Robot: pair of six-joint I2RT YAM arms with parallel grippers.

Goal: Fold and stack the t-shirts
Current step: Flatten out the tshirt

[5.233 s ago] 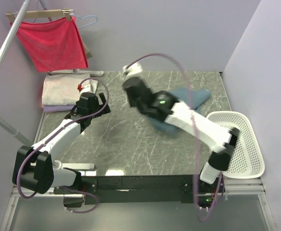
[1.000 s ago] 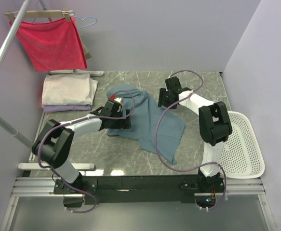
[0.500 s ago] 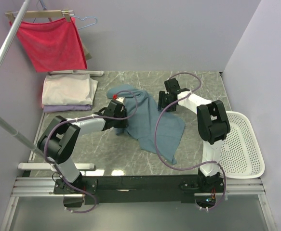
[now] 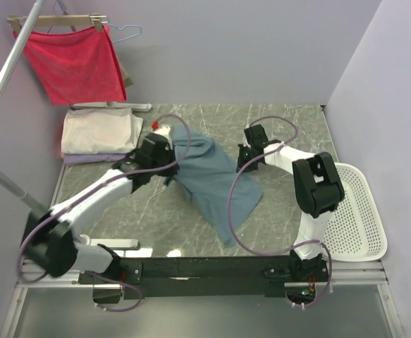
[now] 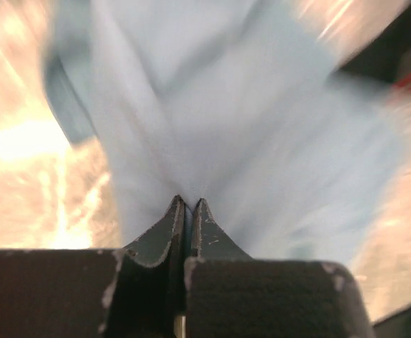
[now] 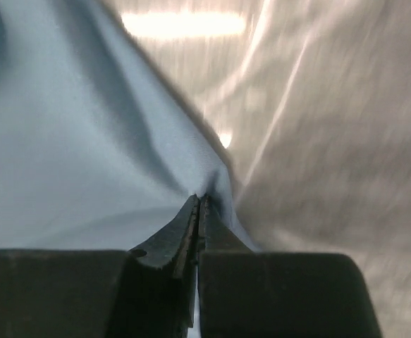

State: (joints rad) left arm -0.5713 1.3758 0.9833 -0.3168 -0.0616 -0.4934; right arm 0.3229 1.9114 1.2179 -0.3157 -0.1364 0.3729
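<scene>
A dusty teal-blue t-shirt (image 4: 216, 183) lies crumpled across the middle of the marble table. My left gripper (image 4: 168, 156) is shut on the shirt's left edge; in the left wrist view its fingertips (image 5: 188, 204) pinch the pale blue cloth (image 5: 261, 127). My right gripper (image 4: 246, 163) is shut on the shirt's right edge, where the cloth (image 6: 85, 141) bunches at the closed tips (image 6: 199, 201). A folded cream-white t-shirt (image 4: 98, 131) rests on a pale lavender one (image 4: 92, 158) at the back left.
A red cloth (image 4: 75, 63) hangs from a wooden hanger at the back left, above a slanted metal rail (image 4: 4, 77). A white plastic basket (image 4: 357, 211) stands at the right edge. Purple walls close in the table on three sides.
Both grippers have closed on the teal-blue shirt. The left arm has lifted and pulled its edge back and left; the shirt's shape has stretched toward the front.
</scene>
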